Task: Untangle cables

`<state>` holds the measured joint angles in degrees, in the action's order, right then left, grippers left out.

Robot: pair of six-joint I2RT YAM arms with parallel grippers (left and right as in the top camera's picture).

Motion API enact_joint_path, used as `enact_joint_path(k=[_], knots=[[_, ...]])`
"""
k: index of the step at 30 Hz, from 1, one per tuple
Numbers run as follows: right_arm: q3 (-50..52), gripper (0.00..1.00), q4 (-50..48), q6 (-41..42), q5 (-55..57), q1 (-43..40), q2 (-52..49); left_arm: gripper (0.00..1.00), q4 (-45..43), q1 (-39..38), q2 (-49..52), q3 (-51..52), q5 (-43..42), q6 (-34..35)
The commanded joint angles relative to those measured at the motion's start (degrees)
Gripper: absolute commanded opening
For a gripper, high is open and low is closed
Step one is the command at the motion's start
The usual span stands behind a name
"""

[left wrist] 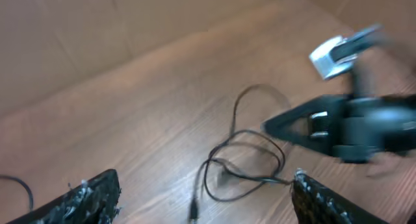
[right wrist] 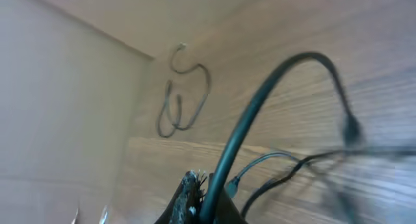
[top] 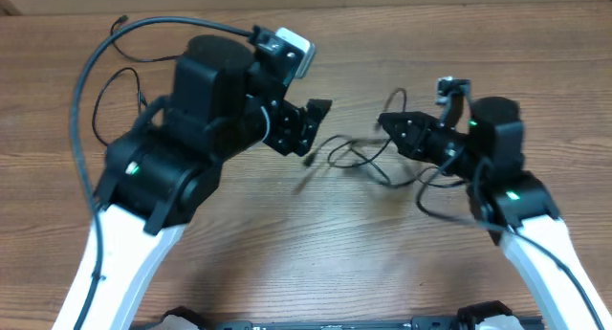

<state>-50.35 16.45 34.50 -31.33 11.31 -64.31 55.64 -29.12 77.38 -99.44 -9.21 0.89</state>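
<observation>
Cables (top: 356, 156) lie in a loose tangle of loops on the surface (top: 287, 234), between the two end effectors. Left arm is hunched high, wrist pitched down toward the tangle. Left end effector (left wrist: 205, 182) has its fingers spread wide over a plug end (left wrist: 193, 212) and holds nothing. Right arm reaches in low from the right, forearm near level. Right end effector (top: 387, 123) is closed to a point, pinching one cord that arcs off its tip. A separate cord (right wrist: 208, 84) lies looped at far left, well apart.
</observation>
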Motion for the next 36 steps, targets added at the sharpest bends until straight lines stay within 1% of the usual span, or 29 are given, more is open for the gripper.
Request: enact_joint_path(k=[1,2,3,5,7,10,12,14,16,18,22,23,25,28,31,32,34,36], knots=[[-1.6,0.04,3.5,-3.4,-1.8,0.2,6.1,0.95,0.5,0.2,4.9,-0.3,-9.5,-0.8],[-1.6,0.04,4.3,-3.4,-1.9,0.2,7.9,0.99,0.6,0.2,6.0,-0.3,-12.8,-1.5],[-1.6,0.04,4.7,-3.4,-1.9,0.2,9.2,1.0,0.8,0.2,7.3,-0.3,-15.5,-2.7],[-1.6,0.04,5.0,-3.7,-1.8,0.2,12.1,1.0,1.7,0.2,9.7,-0.3,-18.4,-4.4],[-1.7,0.04,4.9,-5.9,-1.8,0.2,15.1,0.96,3.0,0.2,12.9,-0.3,-19.5,-4.6],[-1.7,0.04,4.0,-8.6,-1.2,0.2,18.9,0.97,3.7,0.2,16.0,-0.3,-23.5,-4.9],[-1.7,0.04,2.1,-9.1,1.9,0.2,19.7,0.96,3.7,0.2,17.0,-0.3,-27.7,-7.8],[-1.7,0.04,-0.8,-9.1,4.1,0.2,19.6,0.96,3.8,0.1,17.4,-0.3,-29.4,-10.7],[-2.0,0.04,-4.1,-9.1,7.1,0.2,19.6,0.97,4.5,0.1,17.6,-0.2,-29.4,-14.1],[-2.6,0.04,-7.0,-9.1,11.7,0.2,19.6,0.99,6.3,0.1,17.7,-0.2,-30.1,-19.1],[-3.5,0.04,-7.0,-9.1,18.5,0.2,19.6,0.98,11.9,-0.2,17.7,-0.1,-37.0,-30.6],[-3.5,0.04,-7.0,-9.0,19.0,0.2,19.6,0.98,14.4,-0.5,17.8,0.0,-38.9,-35.8],[-3.5,0.04,-6.9,-6.0,18.9,0.2,19.6,0.98,14.9,-1.5,17.9,0.7,-38.4,-39.3],[-3.5,0.04,-6.9,-2.6,18.8,0.2,19.6,1.0,11.9,-3.5,17.9,3.0,-38.2,-40.3],[-3.5,0.04,-7.0,-1.3,15.6,0.2,19.6,1.0,4.0,-6.4,17.9,8.8,-38.2,-39.9],[-3.5,0.04,-6.9,-1.2,14.5,0.2,19.6,1.0,-0.5,-8.0,17.9,13.0,-37.0,-38.5],[-3.5,0.04,-6.9,0.4,14.3,0.2,19.6,1.0,-5.2,-8.8,17.9,17.1,-35.8,-35.4],[-3.5,0.04,-7.0,2.7,14.3,0.2,19.6,1.0,-12.8,-9.4,17.9,21.6,-35.8,-30.9]])
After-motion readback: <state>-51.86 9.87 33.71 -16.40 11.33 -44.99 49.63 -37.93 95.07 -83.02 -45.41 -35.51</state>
